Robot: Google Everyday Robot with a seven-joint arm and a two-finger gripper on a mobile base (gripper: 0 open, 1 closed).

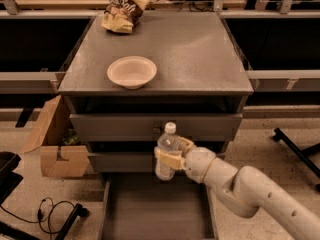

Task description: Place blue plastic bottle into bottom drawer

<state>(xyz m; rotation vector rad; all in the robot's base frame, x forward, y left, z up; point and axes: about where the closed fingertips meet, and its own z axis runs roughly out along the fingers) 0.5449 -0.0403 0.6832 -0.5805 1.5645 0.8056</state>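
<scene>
The blue plastic bottle (166, 150) is clear with a white cap and stands upright in my gripper (171, 153). The gripper is shut around the bottle's middle. The arm reaches in from the lower right. The bottle hangs in front of the two upper grey drawers, above the back of the bottom drawer (155, 211), which is pulled out and shows a plain grey floor.
A cream bowl (132, 72) and a crumpled snack bag (121, 14) sit on the cabinet top (200, 54). An open cardboard box (55, 144) stands on the floor at the left. Black cables (45, 211) lie at the lower left.
</scene>
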